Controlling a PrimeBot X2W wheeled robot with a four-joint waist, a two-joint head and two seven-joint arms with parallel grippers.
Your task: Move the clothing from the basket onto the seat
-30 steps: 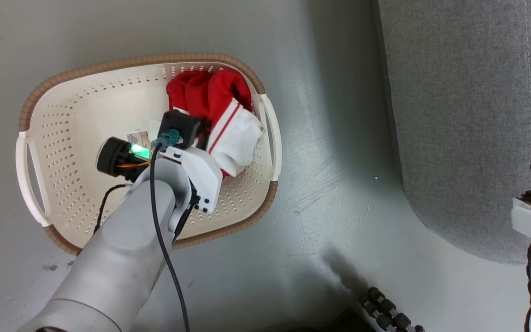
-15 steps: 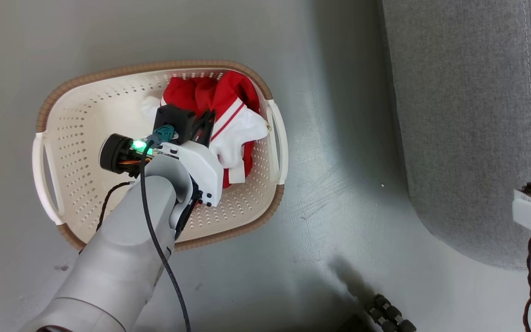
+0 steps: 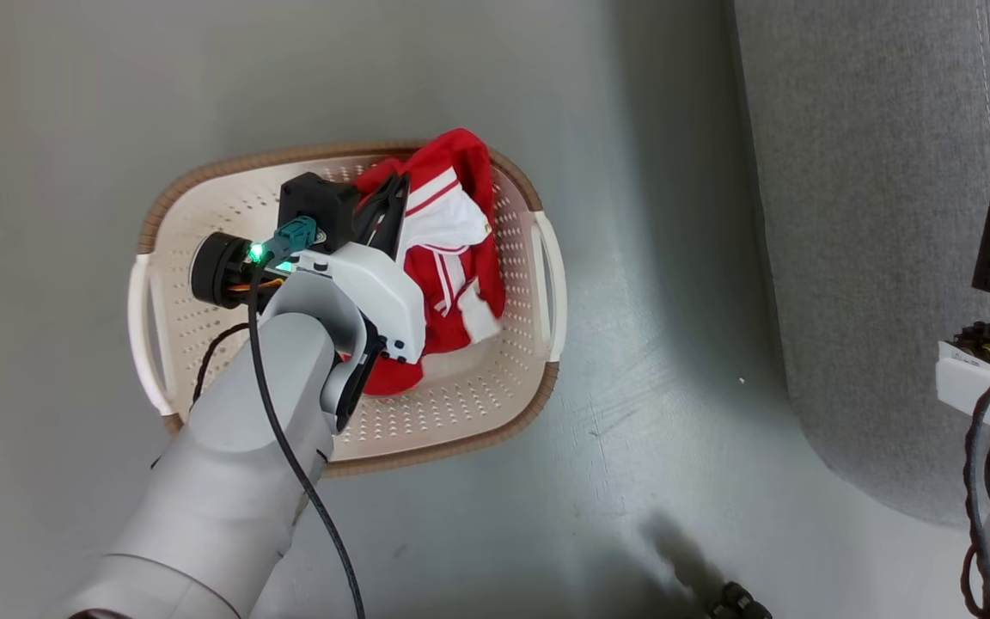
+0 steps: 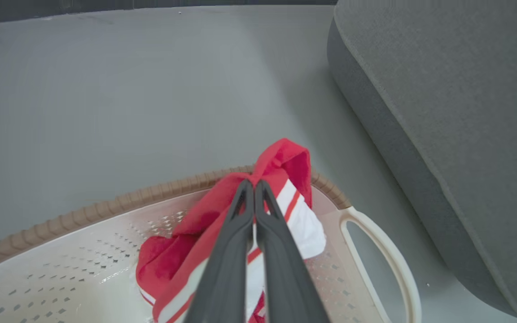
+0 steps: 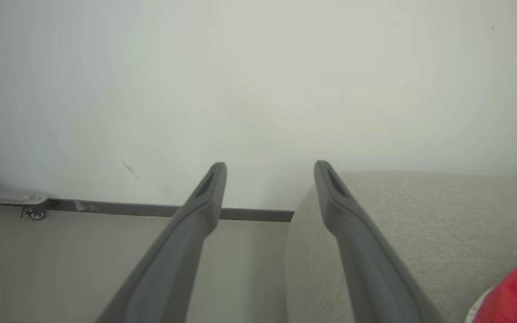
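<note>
Red clothing (image 4: 285, 166) is pinched tight in your left pincer (image 4: 254, 183), up by the brown rim of the basket (image 4: 106, 206). The rest hangs down inside. Bare floor (image 4: 151, 89) lies between the basket and the rounded edge of the grey seat (image 4: 442, 112). Your right pincer (image 5: 269, 167) is spread wide, holding nothing, near the seat.
</note>
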